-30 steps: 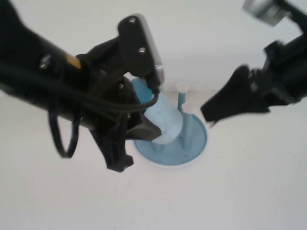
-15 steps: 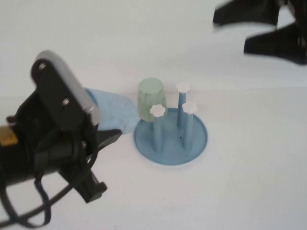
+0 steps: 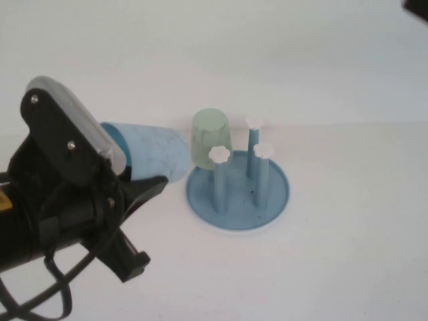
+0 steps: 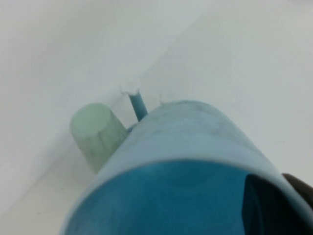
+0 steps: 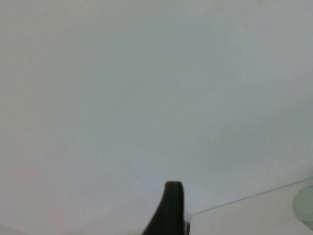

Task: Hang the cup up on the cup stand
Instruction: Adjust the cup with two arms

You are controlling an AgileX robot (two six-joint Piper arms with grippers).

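Note:
The light blue cup (image 3: pixel 152 154) lies on its side in the air, left of the cup stand (image 3: pixel 267 200), mouth toward my left arm. My left gripper (image 3: pixel 137 175) is shut on the cup's rim, with one finger (image 4: pixel 261 205) inside the cup (image 4: pixel 186 132) and the other outside. The stand's three blue pegs with white flower caps (image 3: pixel 219 154) stand bare. My right gripper is raised at the far right; only a dark edge (image 3: pixel 420 5) shows in the high view, and one finger (image 5: pixel 169 205) in its wrist view, with nothing held.
A pale green cup (image 3: pixel 212 137) stands upside down at the stand's back left, also seen as the green cup (image 4: pixel 98 132) in the left wrist view. The white tabletop meets a white wall just behind the stand.
My left arm has pulled back to the left with the blue cup, away from the pegs. The right arm has risen and left the high view almost fully.

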